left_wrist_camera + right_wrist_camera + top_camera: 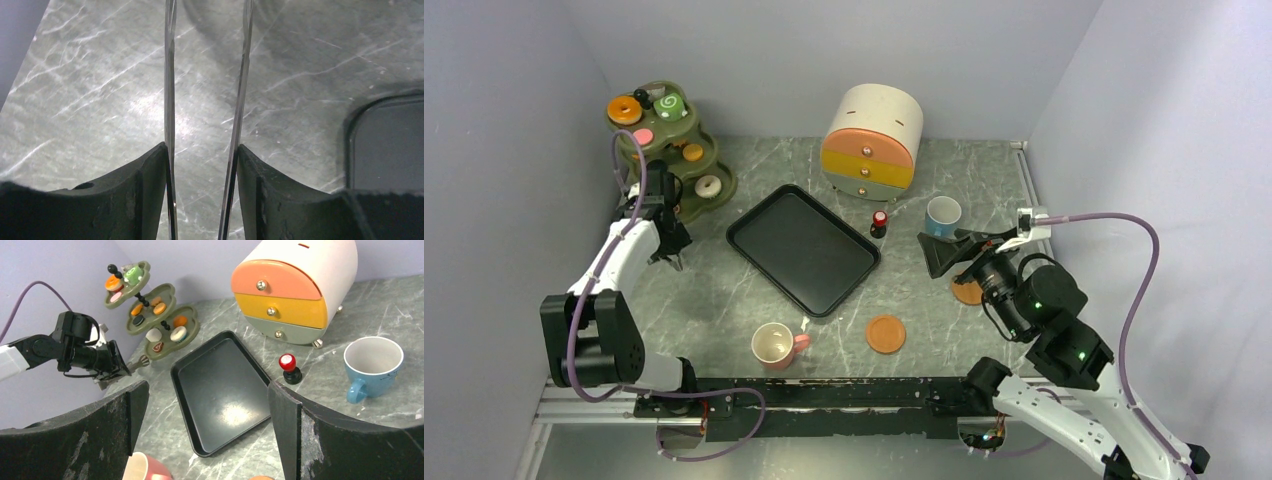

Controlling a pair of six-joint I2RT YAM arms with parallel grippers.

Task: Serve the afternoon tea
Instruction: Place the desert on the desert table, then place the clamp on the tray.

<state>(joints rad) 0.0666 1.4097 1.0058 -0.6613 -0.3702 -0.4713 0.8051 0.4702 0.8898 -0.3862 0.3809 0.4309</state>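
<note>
The small toy pastries sit on the olive-green three-tiered stand [676, 127] in the far left corner of the grey marbled table [714, 300]. An orange ring doughnut [625, 109] and a green swirl roll [668, 104] are on its top tier, and a white ring doughnut [708, 185] is on the lowest. A black rectangular tray [804, 250] lies at an angle mid-table. The pink cup [774, 345] stands upright near the table's front edge, just off the tray's near corner. To its right, apart from it, lies a round orange saucer [886, 334]. A second orange saucer [965, 295] is partly hidden under the right arm. The blue cup [943, 214] stands upright to the right of a rounded white chest with orange, yellow and green drawers [872, 140]. A small black piece with a red cap [879, 223] sits between the chest and the tray. The left gripper [207, 50] is over bare table just in front of the stand, its fingers parted by a moderate gap with metal tongs held between them. The right gripper [207, 390] is raised near the blue cup and faces the tray, spread wide and holding nothing.
</note>
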